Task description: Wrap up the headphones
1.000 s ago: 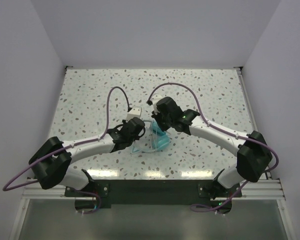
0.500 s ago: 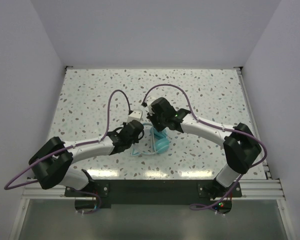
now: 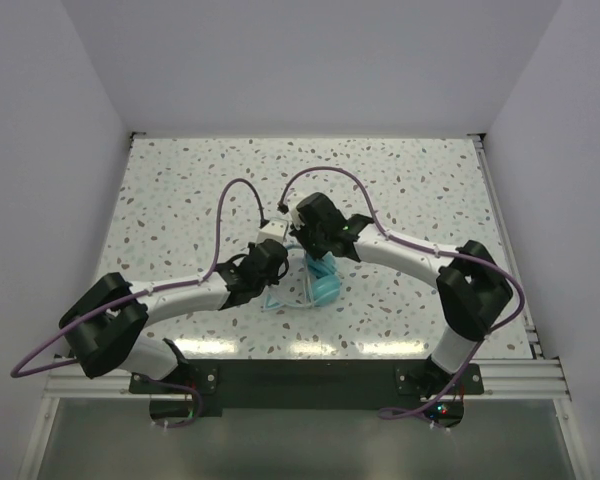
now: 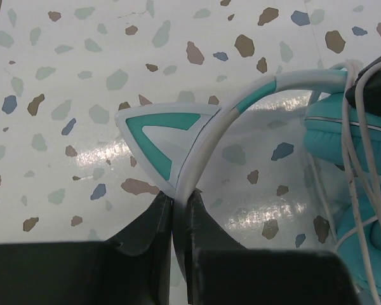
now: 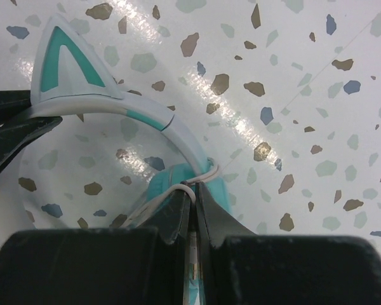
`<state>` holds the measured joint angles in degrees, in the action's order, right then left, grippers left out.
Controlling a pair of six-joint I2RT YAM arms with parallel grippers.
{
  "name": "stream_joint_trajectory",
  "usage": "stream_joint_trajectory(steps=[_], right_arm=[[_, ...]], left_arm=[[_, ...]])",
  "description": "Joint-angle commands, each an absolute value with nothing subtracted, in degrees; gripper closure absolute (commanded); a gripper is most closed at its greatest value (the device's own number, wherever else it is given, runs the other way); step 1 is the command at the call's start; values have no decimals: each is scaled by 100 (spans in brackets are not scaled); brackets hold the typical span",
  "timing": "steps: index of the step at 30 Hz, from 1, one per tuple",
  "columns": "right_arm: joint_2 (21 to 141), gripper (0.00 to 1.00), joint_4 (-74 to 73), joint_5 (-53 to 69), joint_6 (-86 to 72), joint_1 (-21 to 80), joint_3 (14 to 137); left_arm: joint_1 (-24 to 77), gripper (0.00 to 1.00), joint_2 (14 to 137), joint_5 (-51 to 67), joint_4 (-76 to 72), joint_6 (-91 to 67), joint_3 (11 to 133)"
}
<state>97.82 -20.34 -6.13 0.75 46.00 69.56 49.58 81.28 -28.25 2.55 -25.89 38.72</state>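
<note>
Centrally on the speckled worktop, toward its near edge, turquoise headphones, left tool clenched on the pale headband just below a cat ear, right tool pinching the thin whitish cord beside an earcup.

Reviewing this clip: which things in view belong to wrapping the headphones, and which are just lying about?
Part of the job:
- headphones
- their headband, pinched in the left tool
- their whitish cord, pinched in the right tool

Not part of it:
- speckled table
- purple arm cables
</note>
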Motion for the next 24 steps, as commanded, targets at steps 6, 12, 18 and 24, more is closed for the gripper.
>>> stream_joint_trajectory(steps=[6, 12, 18, 24], right_arm=[[9949, 100, -1635, -1687, 492, 4307, 7488], [10090, 99, -1775, -1626, 580, 4271, 7664], [10125, 96, -1898, -1801, 703, 4280, 7655], [10151, 94, -1811, -2196, 861, 4263, 7497]], left_arm=[[5071, 100, 7875, -2215, -229, -2206, 3744], [5080, 100, 7892, -2153, -202, -2109, 3770], [5071, 100, 7980, -2259, -18, -2171, 3902], [5080, 100, 8015, -2083, -141, -2118, 3867]])
